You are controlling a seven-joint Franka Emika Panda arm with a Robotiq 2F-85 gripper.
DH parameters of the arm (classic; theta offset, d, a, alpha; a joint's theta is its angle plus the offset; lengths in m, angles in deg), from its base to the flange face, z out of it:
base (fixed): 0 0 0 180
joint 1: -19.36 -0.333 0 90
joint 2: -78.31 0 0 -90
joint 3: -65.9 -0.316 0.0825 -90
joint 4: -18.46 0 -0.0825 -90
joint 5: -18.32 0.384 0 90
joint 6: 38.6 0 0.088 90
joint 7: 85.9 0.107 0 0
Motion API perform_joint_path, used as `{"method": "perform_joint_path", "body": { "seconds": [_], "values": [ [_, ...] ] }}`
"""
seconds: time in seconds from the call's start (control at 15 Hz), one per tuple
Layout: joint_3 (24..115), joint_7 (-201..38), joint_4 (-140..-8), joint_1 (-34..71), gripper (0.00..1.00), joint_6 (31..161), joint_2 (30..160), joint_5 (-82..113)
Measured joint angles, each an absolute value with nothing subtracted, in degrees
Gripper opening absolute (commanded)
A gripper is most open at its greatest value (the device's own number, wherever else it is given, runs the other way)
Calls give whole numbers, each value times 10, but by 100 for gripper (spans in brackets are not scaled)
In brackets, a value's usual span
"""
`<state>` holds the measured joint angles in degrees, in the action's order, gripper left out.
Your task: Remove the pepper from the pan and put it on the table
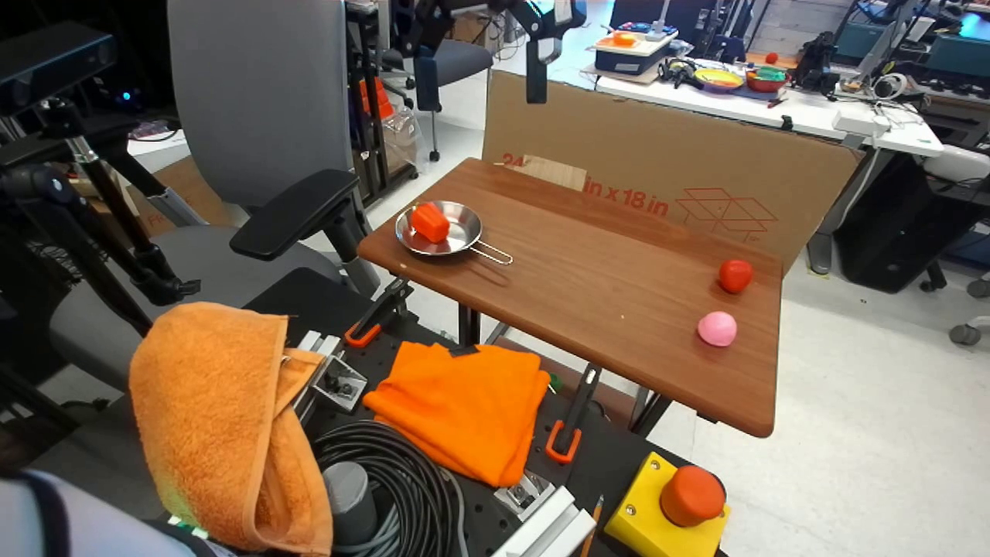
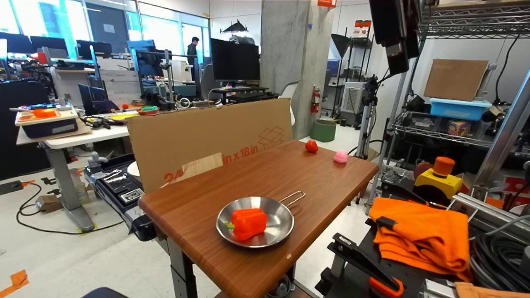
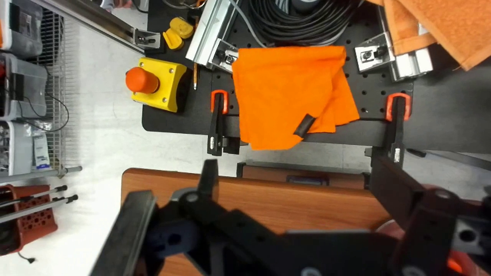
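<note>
Table [image 1: 603,271] bears pan [image 2: 278,221], pan bears pepper [image 2: 249,224]

Table: brown wood top, rounded corners, in both exterior views. Cardboard [image 1: 657,170] upright along one long side. Black bench [image 3: 191,122] off the opposite long side; wrist view shows a gap between the two.

Towel [image 1: 205,418], pale orange, draped at the bench in an exterior view. Cloth [image 3: 287,96], brighter orange, folded on the bench.

Gripper [image 1: 481,103]: hangs high, well apart from the pan. Fingers [image 1: 536,81] spread wide, in an exterior view and in the wrist view alike.

Pan: silver, shallow, flat on the table near one short end. Wire handle [image 2: 291,197] points roughly along the table, toward the other short end. Wrist view: pan mostly hidden behind the gripper.

Yellow box [image 3: 164,88] at the bench corner, red-orange button [image 3: 141,80] on it.

Pepper: red-orange, inside the pan, on its side, off centre and away from the handle. Green stem [image 2: 229,226] toward the rim. Whether it touches the sloping wall, cannot tell.

Other short end of the table: red round object [image 1: 735,276], kind unclear, and pink ball [image 1: 717,329], near each other, apart.
</note>
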<state>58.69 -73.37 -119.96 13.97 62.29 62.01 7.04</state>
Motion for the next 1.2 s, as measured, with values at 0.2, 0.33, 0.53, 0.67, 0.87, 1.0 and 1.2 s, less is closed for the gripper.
{"method": "perform_joint_path", "body": {
  "seconds": [0.2, 0.33, 0.53, 0.67, 0.87, 1.0, 1.2],
  "values": [
    [588, -731, -1199, 143, 100, 625, 625, 74],
    [590, -763, -1199, 143, 100, 627, 625, 79],
    [593, -824, -1200, 141, 100, 641, 625, 87],
    [593, -861, -1201, 138, 100, 651, 625, 91],
    [593, -890, -1201, 132, 100, 653, 627, 92],
    [593, -895, -1204, 129, 100, 673, 631, 92],
    [589, -899, -1213, 128, 100, 718, 638, 80]
  ]
}}
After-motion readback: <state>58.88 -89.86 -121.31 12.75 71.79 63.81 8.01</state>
